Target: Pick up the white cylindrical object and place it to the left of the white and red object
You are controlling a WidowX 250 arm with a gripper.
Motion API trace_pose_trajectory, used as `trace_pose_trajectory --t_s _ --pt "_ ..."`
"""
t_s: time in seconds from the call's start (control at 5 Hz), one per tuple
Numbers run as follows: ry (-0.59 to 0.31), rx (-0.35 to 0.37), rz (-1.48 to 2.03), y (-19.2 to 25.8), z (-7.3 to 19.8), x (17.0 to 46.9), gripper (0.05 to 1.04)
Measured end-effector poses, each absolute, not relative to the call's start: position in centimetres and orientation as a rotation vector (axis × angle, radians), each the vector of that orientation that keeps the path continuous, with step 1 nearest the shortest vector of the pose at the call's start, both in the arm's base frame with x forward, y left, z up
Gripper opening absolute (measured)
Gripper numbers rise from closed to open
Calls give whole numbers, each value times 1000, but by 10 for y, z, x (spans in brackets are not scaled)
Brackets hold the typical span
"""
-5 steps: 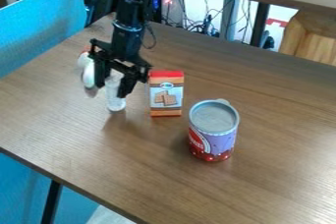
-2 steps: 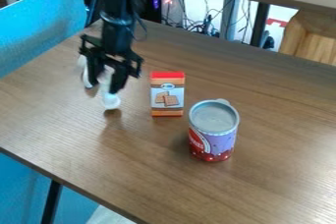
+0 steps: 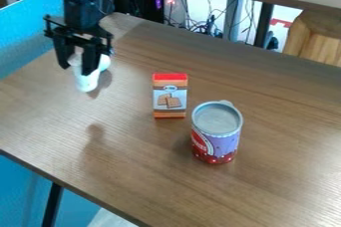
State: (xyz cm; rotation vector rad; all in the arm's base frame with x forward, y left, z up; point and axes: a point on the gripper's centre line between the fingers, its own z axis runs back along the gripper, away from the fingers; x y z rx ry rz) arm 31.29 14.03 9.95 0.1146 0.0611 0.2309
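Pinching a slim whitish bottle (image 3: 87, 81) in the black gripper (image 3: 77, 68), raised above the far left part of the wooden table (image 3: 266, 186). Looking pale, plain and roughly cylindrical, nearly upright, with a rounded lower end, partly hidden by dark fingers. Overlapping in view with another white object (image 3: 104, 62) behind. Held well to the left of a red-topped biscuit box (image 3: 170, 95) and a grey-lidded, purple-and-red canister (image 3: 216, 134).
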Motion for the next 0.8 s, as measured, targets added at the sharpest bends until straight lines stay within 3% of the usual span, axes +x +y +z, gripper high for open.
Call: trace_pose_trajectory --t_s 0.2,0.6,0.8 --pt "74 135 224 170 101 306 597" --pt "168 158 343 239 70 299 596" --pt "265 130 397 264 57 298 597"
